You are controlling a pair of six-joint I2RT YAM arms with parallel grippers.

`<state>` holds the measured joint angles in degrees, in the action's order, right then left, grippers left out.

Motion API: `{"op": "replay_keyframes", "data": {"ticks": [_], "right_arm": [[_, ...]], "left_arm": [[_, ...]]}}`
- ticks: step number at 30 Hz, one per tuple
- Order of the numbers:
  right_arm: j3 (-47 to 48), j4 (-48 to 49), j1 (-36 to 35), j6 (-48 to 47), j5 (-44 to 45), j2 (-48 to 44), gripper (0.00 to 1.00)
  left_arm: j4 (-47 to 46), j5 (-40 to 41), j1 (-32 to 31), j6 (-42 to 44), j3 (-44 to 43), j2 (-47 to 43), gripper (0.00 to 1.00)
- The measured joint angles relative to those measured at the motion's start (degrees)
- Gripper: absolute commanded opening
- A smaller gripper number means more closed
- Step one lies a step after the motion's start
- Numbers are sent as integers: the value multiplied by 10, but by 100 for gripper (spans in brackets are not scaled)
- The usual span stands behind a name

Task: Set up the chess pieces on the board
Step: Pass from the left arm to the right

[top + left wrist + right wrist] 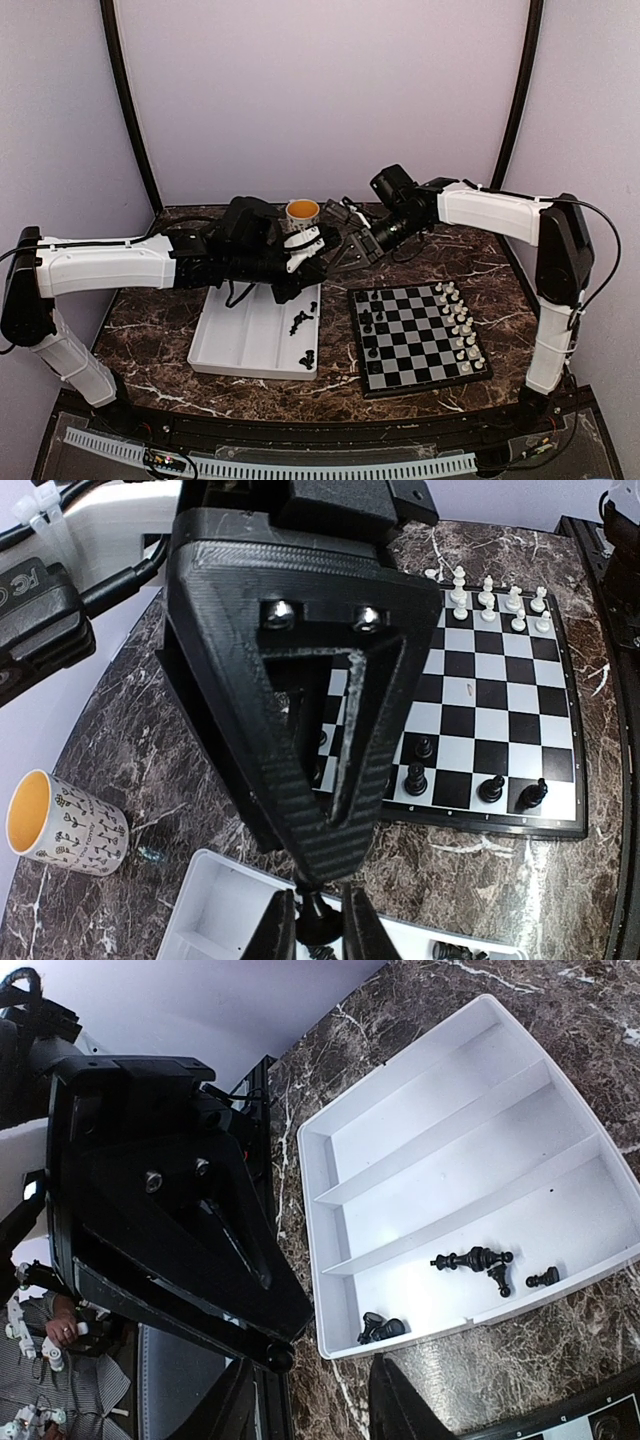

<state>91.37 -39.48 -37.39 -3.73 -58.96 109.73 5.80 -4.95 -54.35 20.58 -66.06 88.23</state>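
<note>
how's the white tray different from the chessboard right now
The tray is plain white with raised walls and long compartments; the board is flat, checked black and silver. The tray holds only a few black pieces, loose in one compartment; the board carries white pieces in rows along one edge and a few black ones opposite. Both lie side by side on the marble table.

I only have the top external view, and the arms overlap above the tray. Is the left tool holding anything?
Observer: Yes. The left wrist view shows the left tool shut on a black chess piece.
Reviewer: And the right tool?
Observer: Open, with nothing between its fingers, going by the right wrist view.
Reviewer: What is lying in the tray?
Observer: Only loose black pieces, all in one end compartment; at least one lies on its side.
</note>
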Motion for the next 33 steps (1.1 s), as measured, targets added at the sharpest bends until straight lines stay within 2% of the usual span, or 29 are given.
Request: {"op": "replay_keyframes", "data": {"ticks": [15, 17, 21, 23, 29, 33], "right_arm": [[10, 4, -9, 14, -31, 17, 15], [11, 4, -9, 13, -33, 17, 13], [16, 1, -9, 8, -31, 17, 10], [20, -5, -9, -2, -20, 17, 9], [1, -16, -9, -55, 80, -3, 9], [-65, -19, -9, -96, 176, -61, 9]], "left_arm": [[2, -1, 0, 0, 0, 1, 8], [2, -1, 0, 0, 0, 1, 11], [2, 2, 0, 0, 0, 1, 24], [0, 4, -1, -2, 0, 1, 36], [-29, 19, -2, -7, 44, -29, 58], [-64, 29, 7, -25, 91, -92, 64]]}}
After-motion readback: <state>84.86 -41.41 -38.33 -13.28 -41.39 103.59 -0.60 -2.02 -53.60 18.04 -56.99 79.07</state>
